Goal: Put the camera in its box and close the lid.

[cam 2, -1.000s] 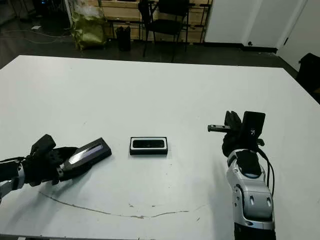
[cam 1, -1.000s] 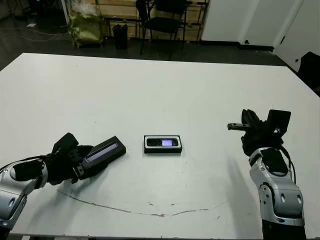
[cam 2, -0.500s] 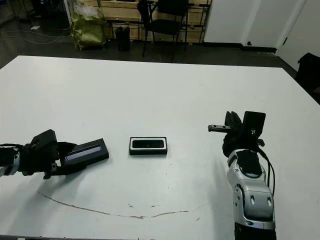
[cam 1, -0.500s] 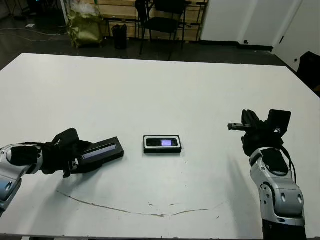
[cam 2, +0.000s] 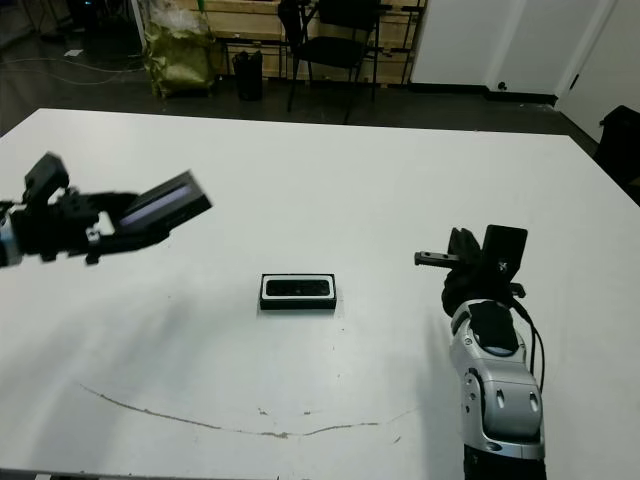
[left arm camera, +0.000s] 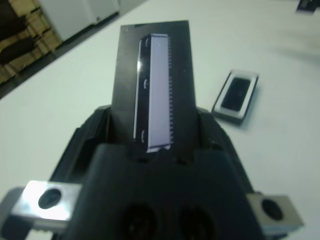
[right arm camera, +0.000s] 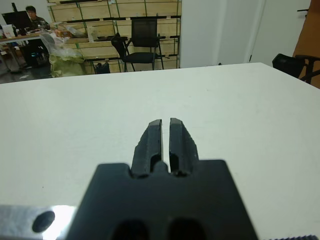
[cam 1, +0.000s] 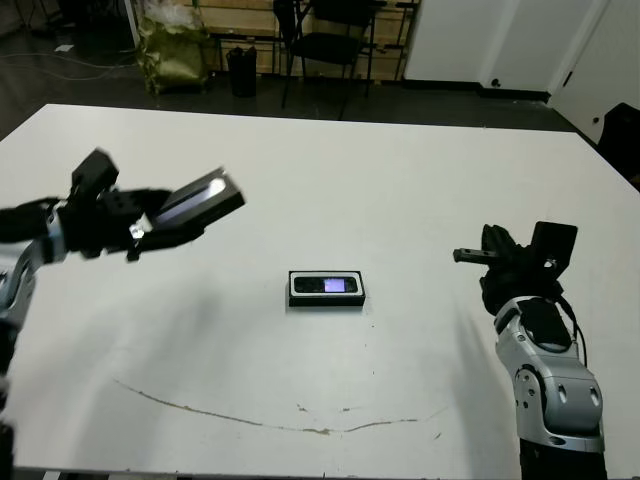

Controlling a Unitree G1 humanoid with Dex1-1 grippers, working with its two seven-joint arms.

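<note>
The box [cam 1: 326, 289], a small black tray with a white lining, lies at the table's middle. The camera [cam 1: 326, 285], a slim black bar with a bright patch, rests inside it. My left gripper [cam 1: 150, 224] is shut on the lid [cam 1: 196, 203], a flat black cover with a glossy grey strip. It holds the lid in the air, left of the box and well apart from it. The left wrist view shows the lid [left arm camera: 155, 75] between the fingers and the box [left arm camera: 236, 95] beyond. My right gripper [cam 1: 474, 255] hovers at the right, shut and holding nothing, its fingertips [right arm camera: 156, 123] pressed together.
A thin dark scratch line [cam 1: 250, 420] runs across the table near its front edge. Beyond the far edge stand a black chair [cam 1: 330, 40] and a yellow-green bag [cam 1: 175, 50]. A person [right arm camera: 32, 12] sits far off at a desk.
My left arm has lifted the lid off the table and carried it up and away from me. The box, the camera and the right arm have stayed put.
</note>
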